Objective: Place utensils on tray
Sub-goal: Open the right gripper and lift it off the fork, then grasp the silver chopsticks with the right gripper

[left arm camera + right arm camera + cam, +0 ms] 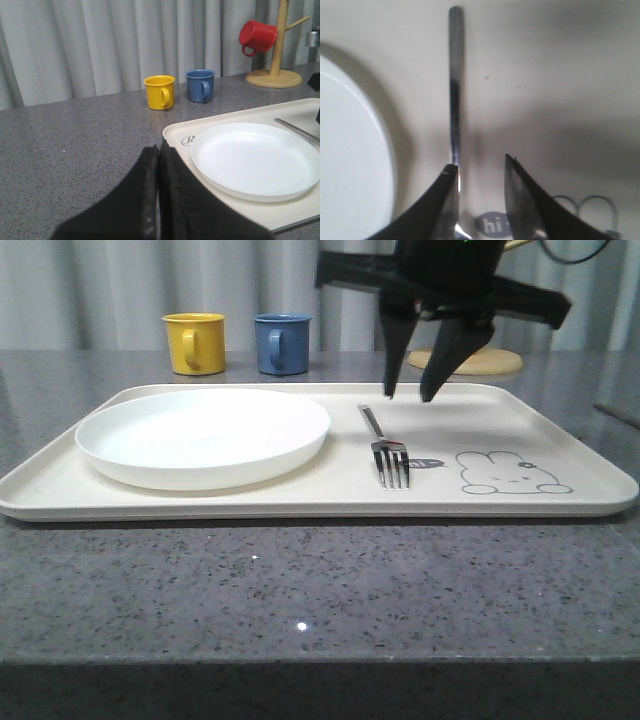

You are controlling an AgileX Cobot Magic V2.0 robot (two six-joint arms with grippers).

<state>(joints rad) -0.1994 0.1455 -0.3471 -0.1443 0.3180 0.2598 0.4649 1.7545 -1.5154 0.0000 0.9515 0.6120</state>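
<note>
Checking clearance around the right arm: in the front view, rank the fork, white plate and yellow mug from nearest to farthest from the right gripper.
From the right gripper, jaws open:
1. Fork, on the tray just below it.
2. White plate, on the tray's left side.
3. Yellow mug, off the tray, far left.

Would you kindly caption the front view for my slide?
Right gripper, jaws open, above the fork lying on the tray beside the white plate.
</note>
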